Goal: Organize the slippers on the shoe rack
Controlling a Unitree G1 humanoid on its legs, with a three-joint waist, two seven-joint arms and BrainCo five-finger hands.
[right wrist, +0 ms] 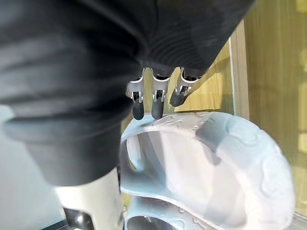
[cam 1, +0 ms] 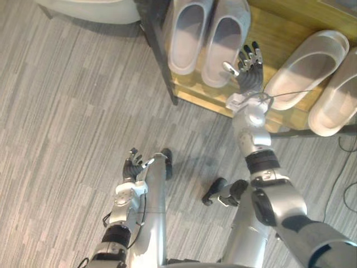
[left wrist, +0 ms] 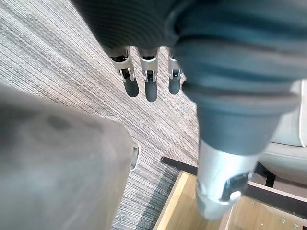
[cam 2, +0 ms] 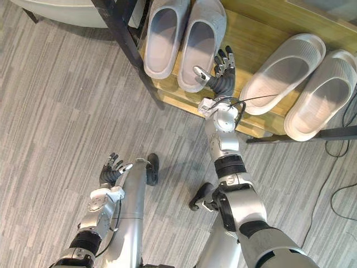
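Your right hand [cam 1: 249, 70] hovered, fingers released, just beside a grey slipper [cam 1: 223, 39] on the rack [cam 1: 276, 33]; your left hand [cam 1: 133, 166] hung relaxed, unclenched, above the floor [cam 1: 67, 111].

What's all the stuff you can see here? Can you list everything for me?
grey slippers: two, pale grey, side by side on the rack's left part
white slippers: two, off-white, side by side on the rack's right part
shoe rack: one, light wood shelf with dark frame, ahead of the robot
floor: one, grey striped carpet, under everything
pale object: one, whitish, left of the rack, mostly cut off
right hand: one, silver with dark tips, open, over the shelf between the pairs
left hand: one, same colours, open, over the floor
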